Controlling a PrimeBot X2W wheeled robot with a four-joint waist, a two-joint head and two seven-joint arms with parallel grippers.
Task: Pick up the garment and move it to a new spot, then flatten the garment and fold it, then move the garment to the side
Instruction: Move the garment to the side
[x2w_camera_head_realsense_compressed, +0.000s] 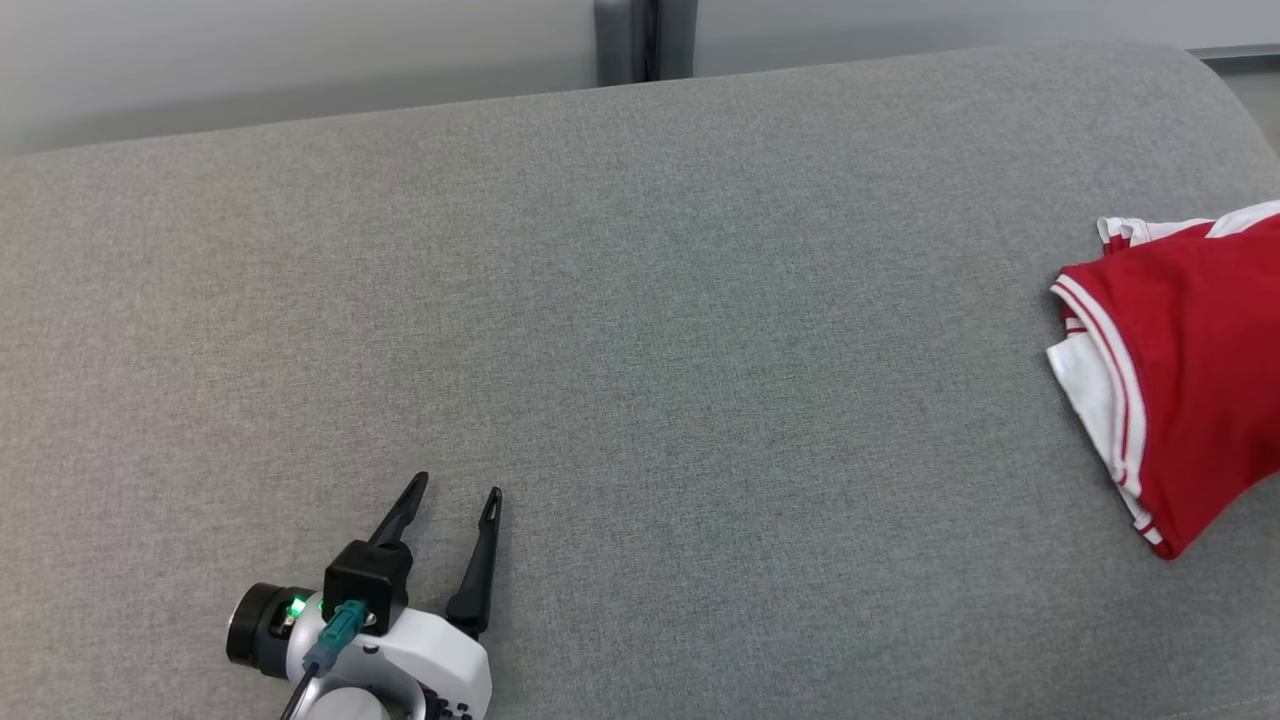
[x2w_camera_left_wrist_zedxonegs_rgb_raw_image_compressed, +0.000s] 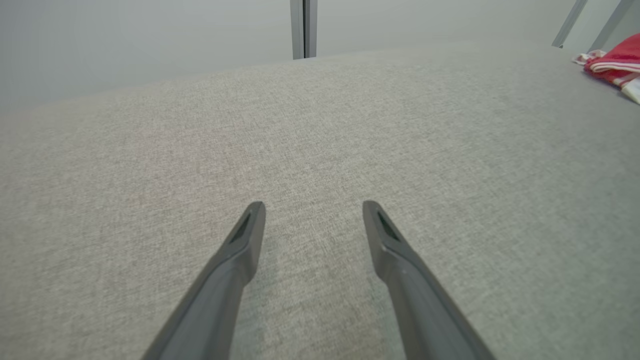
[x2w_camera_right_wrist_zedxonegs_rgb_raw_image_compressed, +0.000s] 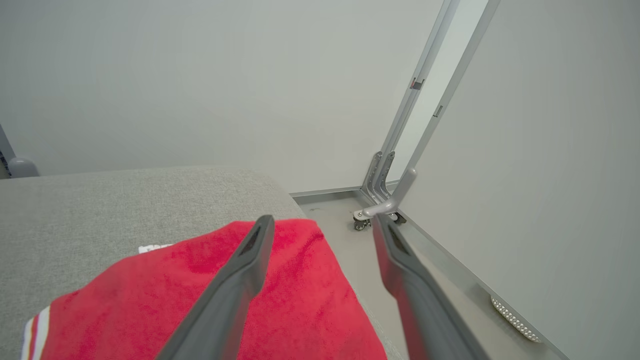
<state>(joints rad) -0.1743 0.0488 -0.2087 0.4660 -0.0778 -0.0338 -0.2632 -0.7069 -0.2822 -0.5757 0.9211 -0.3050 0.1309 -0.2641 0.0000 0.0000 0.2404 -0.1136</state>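
We see the red garment (x2w_camera_head_realsense_compressed: 1190, 370), white-trimmed and folded over, lying at the right edge of the grey table (x2w_camera_head_realsense_compressed: 640, 300); our right gripper (x2w_camera_right_wrist_zedxonegs_rgb_raw_image_compressed: 322, 220) hangs above it by the table's far right corner, fingers spread apart; our left gripper (x2w_camera_head_realsense_compressed: 457, 486) sits near the front edge, well apart from the garment, fingers likewise spread over the grey fabric.

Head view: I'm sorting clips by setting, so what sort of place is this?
Likely a staged indoor test room: a grey fabric-covered table with a red garment on it, and plain pale partition walls on a castered metal frame.
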